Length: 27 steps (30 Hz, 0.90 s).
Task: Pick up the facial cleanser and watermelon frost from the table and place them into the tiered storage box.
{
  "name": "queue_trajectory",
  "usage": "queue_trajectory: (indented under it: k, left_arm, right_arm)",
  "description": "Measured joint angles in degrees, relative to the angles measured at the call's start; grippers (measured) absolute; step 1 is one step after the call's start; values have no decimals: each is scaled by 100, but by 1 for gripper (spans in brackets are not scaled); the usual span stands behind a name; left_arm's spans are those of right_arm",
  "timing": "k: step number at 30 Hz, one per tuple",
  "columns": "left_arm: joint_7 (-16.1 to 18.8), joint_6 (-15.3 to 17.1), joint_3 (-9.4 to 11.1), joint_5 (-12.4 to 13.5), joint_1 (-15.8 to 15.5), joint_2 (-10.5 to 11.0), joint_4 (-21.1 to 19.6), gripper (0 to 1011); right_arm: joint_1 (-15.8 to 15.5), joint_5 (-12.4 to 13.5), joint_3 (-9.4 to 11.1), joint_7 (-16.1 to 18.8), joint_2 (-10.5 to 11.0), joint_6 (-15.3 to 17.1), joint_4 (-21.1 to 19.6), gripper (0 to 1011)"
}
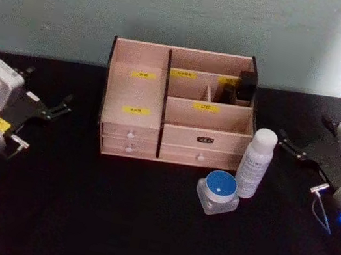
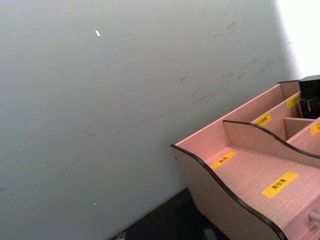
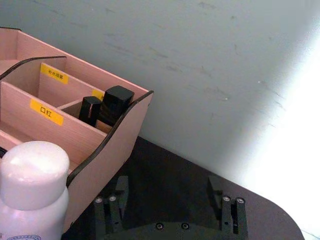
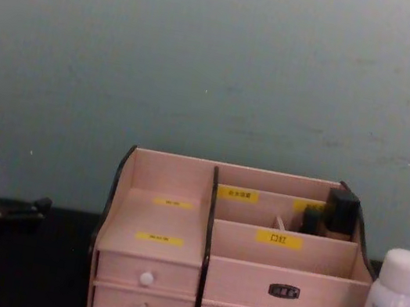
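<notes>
R gripper (image 1: 287, 143) spread, empty, near the upright bottle (image 1: 255, 162), which lies to its left by the box's (image 1: 136, 92) front-right corner, jar (image 1: 219, 190) just in front of it. L gripper (image 1: 64, 105) spread too, far side of box, so I'd use R arm for both

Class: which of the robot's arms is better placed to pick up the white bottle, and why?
Right. The white bottle and blue-lidded jar stand at the right front corner of the tiered storage box, close to the right gripper, whose jaws are open. The left gripper is across the box.
</notes>
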Motion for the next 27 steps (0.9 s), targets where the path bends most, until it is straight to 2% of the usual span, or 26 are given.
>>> queue_trajectory:
  k: [7,12,17,27]
  left_arm:
    - [0,0,0,0,-1,0,0,1001]
    - [0,0,0,0,0,0,0,1001]
    - [0,0,0,0,0,0,0,1001]
    - [0,0,0,0,0,0,0,1001]
  right_arm:
    - [-189,21,170,86,30,-10,-97,1003]
    - [-461,107,330,150,157,21,-326,1003]
    - [-861,271,529,272,344,79,-682,1002]
    - [-1668,781,897,689,677,258,-1451,1003]
